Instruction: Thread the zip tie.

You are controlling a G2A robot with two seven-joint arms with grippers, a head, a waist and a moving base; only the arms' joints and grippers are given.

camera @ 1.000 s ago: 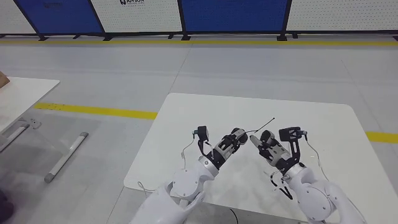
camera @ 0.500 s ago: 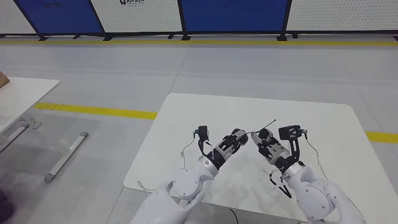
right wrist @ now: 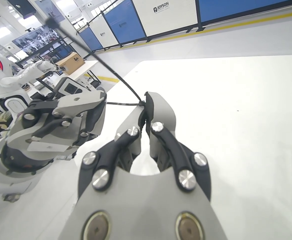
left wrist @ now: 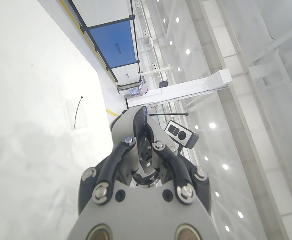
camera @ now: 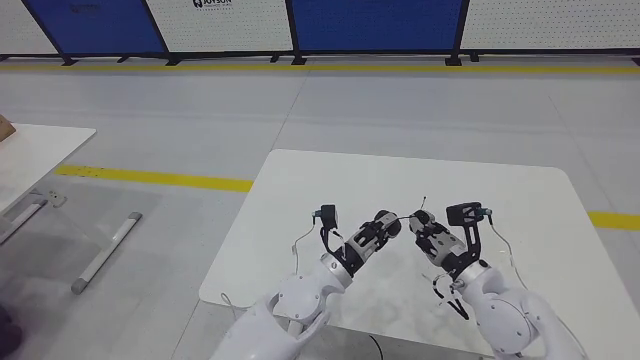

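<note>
With left gripper (left wrist: 143, 123) and right gripper (right wrist: 144, 106) both pinched shut on the zip tie (right wrist: 96, 57) above the table, a misaligned push could have buckled it.

Blue and white partition panels (camera: 380, 5) line the far side. The floor (camera: 200, 110) is grey with yellow lines (camera: 150, 177). Round ceiling lights (left wrist: 212, 125) are switched on overhead.
</note>
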